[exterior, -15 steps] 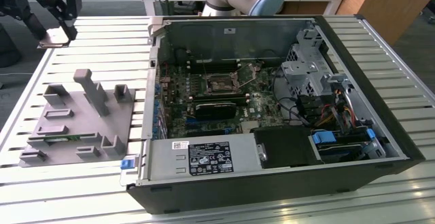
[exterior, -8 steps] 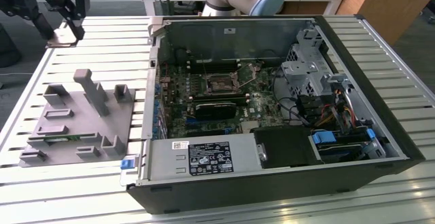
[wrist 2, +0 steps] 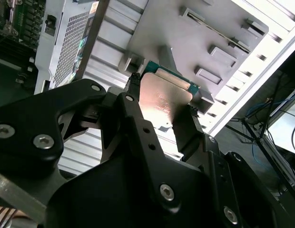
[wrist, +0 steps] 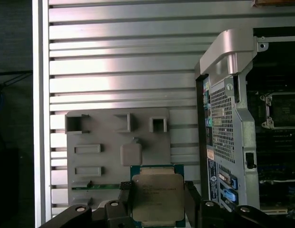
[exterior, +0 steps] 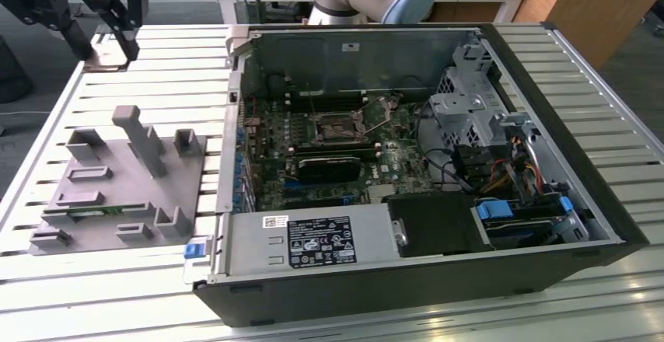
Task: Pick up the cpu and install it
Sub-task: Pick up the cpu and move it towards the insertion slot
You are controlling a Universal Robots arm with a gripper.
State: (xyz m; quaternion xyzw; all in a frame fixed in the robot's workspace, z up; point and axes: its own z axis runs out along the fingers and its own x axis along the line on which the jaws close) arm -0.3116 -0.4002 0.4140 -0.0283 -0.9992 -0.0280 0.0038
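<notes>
The cpu (wrist: 157, 202) is held by its edges in the gripper (exterior: 104, 51), which is closed on it, with the grey parts tray (wrist: 95, 161) below and the open computer case (exterior: 415, 163) to one side.

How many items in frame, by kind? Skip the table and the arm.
cpu: 1, clamped in the gripper
green memory stick: 1, lying in the holder
grey parts holder: 1
computer case: 1, side open
Total: 4
</notes>
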